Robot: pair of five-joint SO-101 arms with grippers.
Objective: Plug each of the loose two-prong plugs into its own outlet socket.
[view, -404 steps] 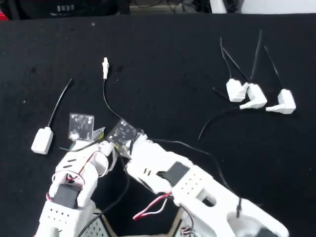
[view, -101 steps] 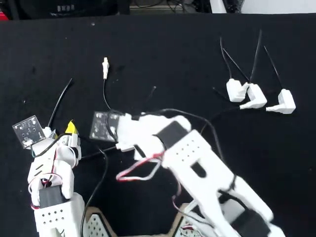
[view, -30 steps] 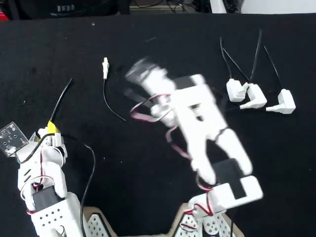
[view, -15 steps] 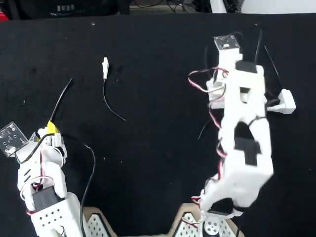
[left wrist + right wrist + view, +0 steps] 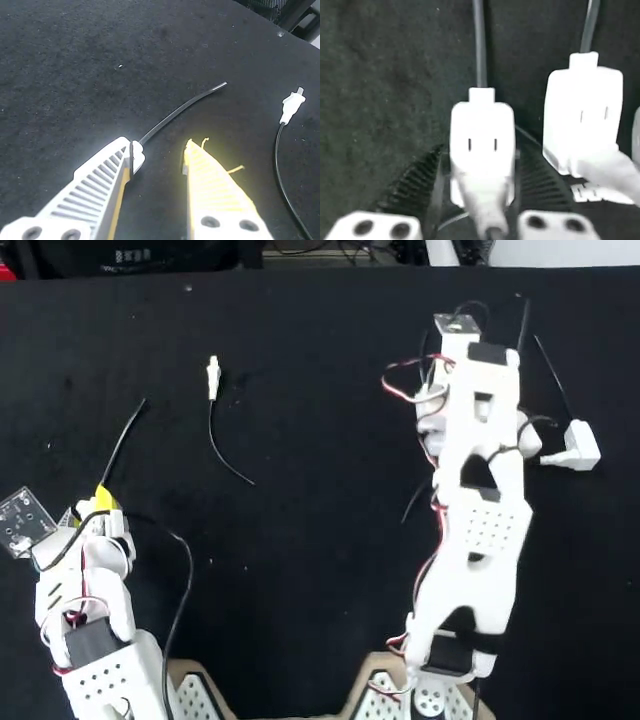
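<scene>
Arm swing from mid-table places the right gripper (image 5: 480,157) at a socket (image 5: 482,130) on the far right, its hold impossible to tell; the loose plug (image 5: 213,377) lies well left, still unplugged.

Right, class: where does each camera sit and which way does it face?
High view: above the table, looking down on left arm and right arm.
Left wrist view: on left arm, facing the open left gripper and a loose plug.
Right wrist view: on right arm, facing the right gripper and two sockets.
Shared: high and left wrist both show that plug.
</scene>
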